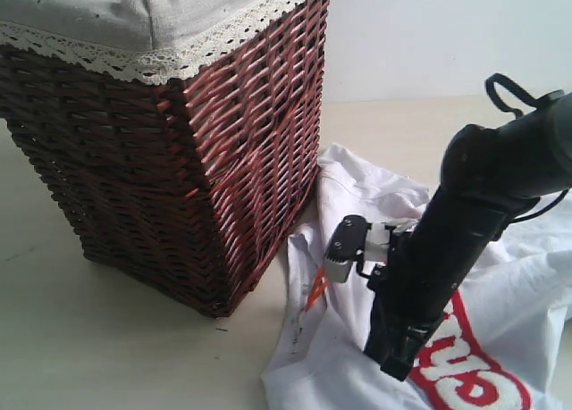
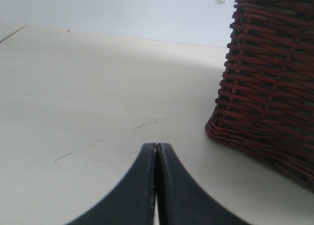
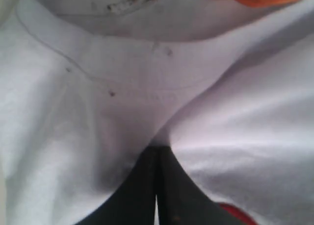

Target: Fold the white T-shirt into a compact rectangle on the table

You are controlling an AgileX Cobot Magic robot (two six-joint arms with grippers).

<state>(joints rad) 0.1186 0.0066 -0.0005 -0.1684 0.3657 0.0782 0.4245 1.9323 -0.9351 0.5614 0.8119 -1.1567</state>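
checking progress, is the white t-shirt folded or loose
Not folded: the white T-shirt lies rumpled and uneven on the table beside the wicker basket, lettering showing.

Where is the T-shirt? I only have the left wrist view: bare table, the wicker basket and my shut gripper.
Observer: The white T-shirt lies crumpled on the table, right beside the basket, on the side your camera cannot see.
Operator: Is the right arm on it?
Observer: Yes. The right gripper is shut, and the fabric puckers into its tips just below the collar, so it appears to be pinching the shirt.
Operator: Which face of the shirt is up?
Observer: The red-outlined lettering faces up, next to the right arm.
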